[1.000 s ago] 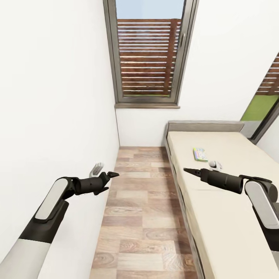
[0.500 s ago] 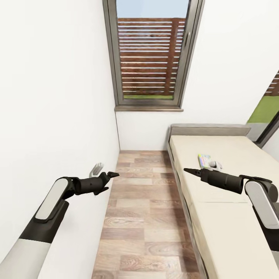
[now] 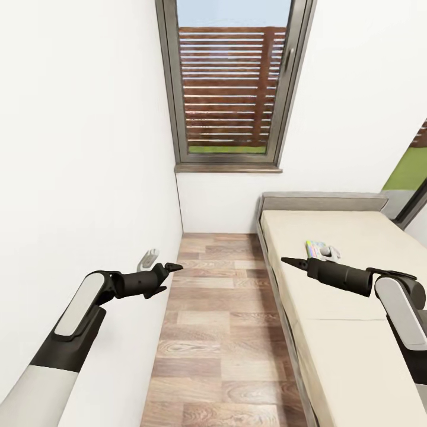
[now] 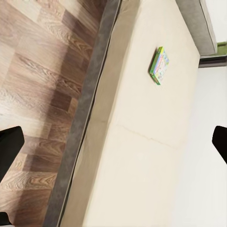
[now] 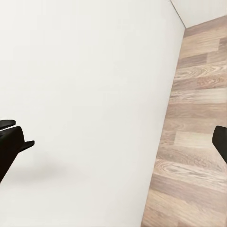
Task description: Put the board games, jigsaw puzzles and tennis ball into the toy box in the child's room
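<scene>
Both arms held out over the wood floor (image 3: pixel 225 332), nothing in either. Left gripper (image 3: pixel 169 270) near the white wall, right gripper (image 3: pixel 290 263) at the bed (image 3: pixel 356 356) edge; both spread wide in wrist views. Board game (image 4: pixel 160 65) lies on far mattress, just beyond right arm.

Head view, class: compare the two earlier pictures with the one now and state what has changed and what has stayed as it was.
The whole picture has shifted, so the camera moved, not the things: the window and bed sit a little lower and further right. The board game lies in the same place on the mattress. Nothing was taken hold of or let go. The left gripper and right gripper hold the same pose, empty.
</scene>
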Controlling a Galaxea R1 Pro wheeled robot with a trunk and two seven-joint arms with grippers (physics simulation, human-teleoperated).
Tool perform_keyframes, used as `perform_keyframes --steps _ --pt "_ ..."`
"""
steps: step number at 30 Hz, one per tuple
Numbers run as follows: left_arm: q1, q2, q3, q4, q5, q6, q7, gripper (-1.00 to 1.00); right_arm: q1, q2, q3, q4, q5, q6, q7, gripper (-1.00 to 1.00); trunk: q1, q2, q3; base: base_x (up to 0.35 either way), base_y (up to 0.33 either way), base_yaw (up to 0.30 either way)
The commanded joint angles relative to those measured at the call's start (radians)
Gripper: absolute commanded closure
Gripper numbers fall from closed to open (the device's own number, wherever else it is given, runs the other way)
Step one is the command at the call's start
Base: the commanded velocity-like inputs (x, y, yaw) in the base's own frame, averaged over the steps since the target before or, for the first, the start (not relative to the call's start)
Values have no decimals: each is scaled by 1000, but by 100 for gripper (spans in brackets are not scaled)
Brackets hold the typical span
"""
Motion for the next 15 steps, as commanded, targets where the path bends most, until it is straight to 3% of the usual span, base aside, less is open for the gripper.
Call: perform_keyframes --steps 1,15 --pt "-1 1 -1 -1 10 -1 10 -100 -1 0 -1 0 10 4 10 -100 1 -2 -2 44 0 0" --pt "-1 4 1 -1 11 -1 10 -100 -1 0 -1 0 10 4 10 -100 1 -2 -2 26 0 0"
